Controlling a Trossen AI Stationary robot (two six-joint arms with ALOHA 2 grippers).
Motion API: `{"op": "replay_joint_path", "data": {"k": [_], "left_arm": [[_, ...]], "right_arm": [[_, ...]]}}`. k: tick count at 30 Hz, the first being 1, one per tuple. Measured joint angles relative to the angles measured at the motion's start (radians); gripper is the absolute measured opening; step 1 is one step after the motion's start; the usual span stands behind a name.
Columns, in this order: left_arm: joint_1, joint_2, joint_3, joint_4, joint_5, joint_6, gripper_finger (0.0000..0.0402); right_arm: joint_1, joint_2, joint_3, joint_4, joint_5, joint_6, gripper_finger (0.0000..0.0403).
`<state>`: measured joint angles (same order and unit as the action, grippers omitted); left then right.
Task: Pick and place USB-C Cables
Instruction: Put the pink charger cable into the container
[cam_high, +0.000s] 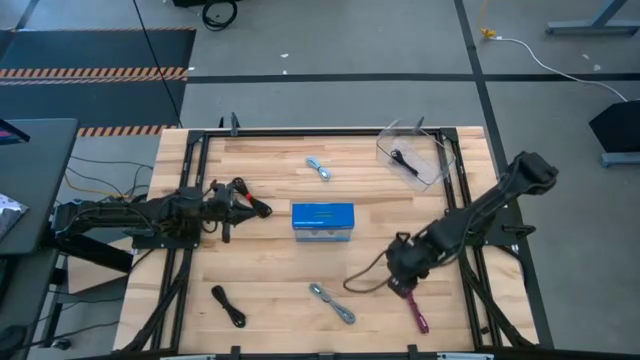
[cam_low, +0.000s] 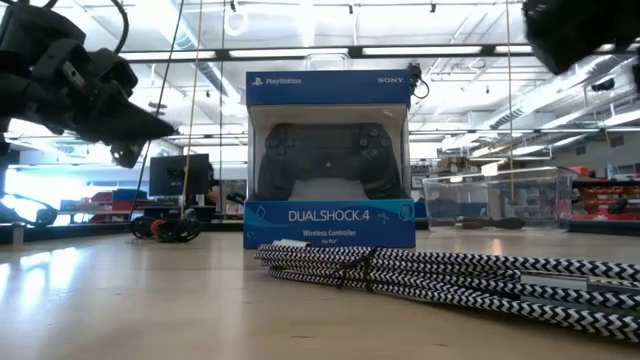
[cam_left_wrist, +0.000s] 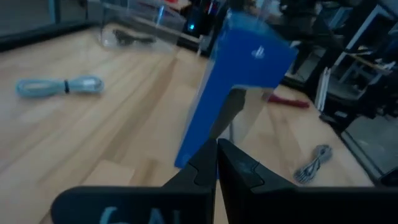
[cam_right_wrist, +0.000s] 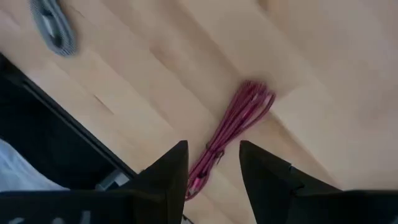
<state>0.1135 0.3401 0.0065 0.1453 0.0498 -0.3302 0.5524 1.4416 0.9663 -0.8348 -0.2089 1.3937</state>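
Observation:
A red cable bundle (cam_right_wrist: 239, 118) lies flat on the table near its right near corner (cam_high: 417, 310). My right gripper (cam_right_wrist: 214, 163) hovers above it, open, one finger on either side of the bundle's lower end. A silver-grey bundle (cam_high: 332, 303) and a black one (cam_high: 230, 306) lie along the near edge. The pale blue-white bundle (cam_high: 319, 168) lies toward the far edge. Another black bundle (cam_high: 404, 160) rests inside the clear bin (cam_high: 440, 150). My left gripper (cam_left_wrist: 216, 158) is shut on nothing, left of the blue box (cam_high: 322, 222).
The blue controller box (cam_low: 330, 160) stands upright in the middle of the table. The clear bin (cam_low: 500, 200) sits at the far right corner. Black frame rails (cam_high: 190, 250) run along the table's left and right sides. Bare wood lies between the box and the near cables.

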Motion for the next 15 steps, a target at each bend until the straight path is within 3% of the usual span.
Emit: {"op": "replay_joint_path", "data": {"k": [5,9,12,15], "left_arm": [[0.001,0.0,0.0,-0.004,-0.001,0.004,0.002],[0.014,0.001,0.056,0.107,-0.021,0.117,0.002],[0.004,-0.001,0.135,0.158,0.048,0.103,0.0021],[-0.036,0.002,0.189,0.068,0.119,0.15,0.0021]], "right_arm": [[0.085,0.075,0.0,0.019,-0.002,0.129,0.015],[0.136,0.124,0.0,0.024,0.004,0.214,0.015],[0.177,0.157,0.0,0.039,0.011,0.282,0.015],[0.216,0.187,0.0,0.092,0.051,0.34,0.015]]}}
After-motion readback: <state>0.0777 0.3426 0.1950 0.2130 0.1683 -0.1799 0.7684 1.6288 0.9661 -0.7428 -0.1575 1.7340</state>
